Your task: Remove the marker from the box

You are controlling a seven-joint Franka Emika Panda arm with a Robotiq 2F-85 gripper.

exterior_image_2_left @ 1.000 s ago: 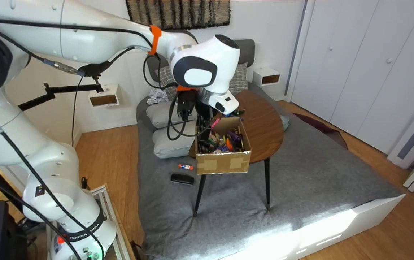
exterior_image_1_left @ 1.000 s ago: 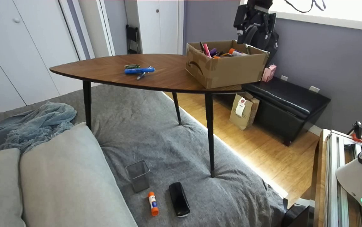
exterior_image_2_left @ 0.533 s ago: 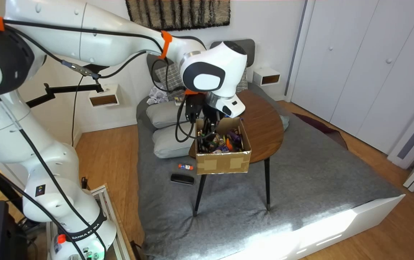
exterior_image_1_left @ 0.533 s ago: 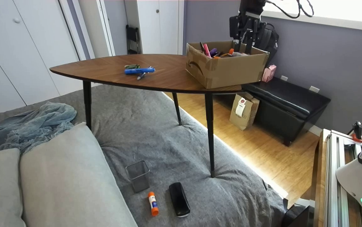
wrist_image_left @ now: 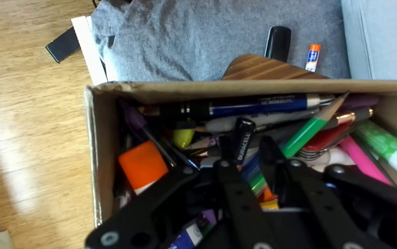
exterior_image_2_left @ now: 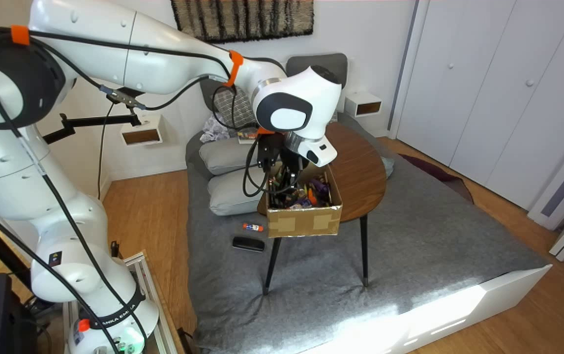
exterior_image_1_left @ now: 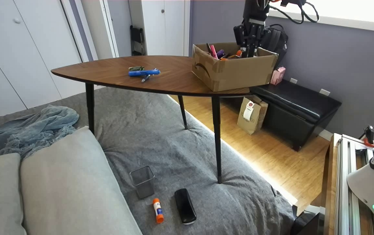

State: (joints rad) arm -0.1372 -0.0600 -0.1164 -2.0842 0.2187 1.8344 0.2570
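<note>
The tan cardboard box [exterior_image_1_left: 242,76] stands at the edge of the wooden table, crowded with pens, pencils and other stationery. My gripper [wrist_image_left: 246,141] reaches down inside it, fingers partly brought together with a narrow gap between them. In that gap a black battery [wrist_image_left: 244,140] shows close to one fingertip, and a green pencil [wrist_image_left: 304,136] passes behind. What looks like the marker [wrist_image_left: 224,123], grey with a paler rounded end, lies beyond the fingertips, near the box wall and partly covered by the battery. In an exterior view the front wall hides the fingertips.
On the wooden table [exterior_image_1_left: 108,70] lies a blue pen-like item [exterior_image_1_left: 141,73] with small things beside it. A glue stick [exterior_image_1_left: 158,210], a black case [exterior_image_1_left: 185,206] and a mesh cup [exterior_image_1_left: 142,182] rest on the bed. Behind the box is a black chest [exterior_image_1_left: 299,101].
My gripper has come down from above the box's corner into its contents, shifting toward the table's middle. Its fingers have moved much closer together.
</note>
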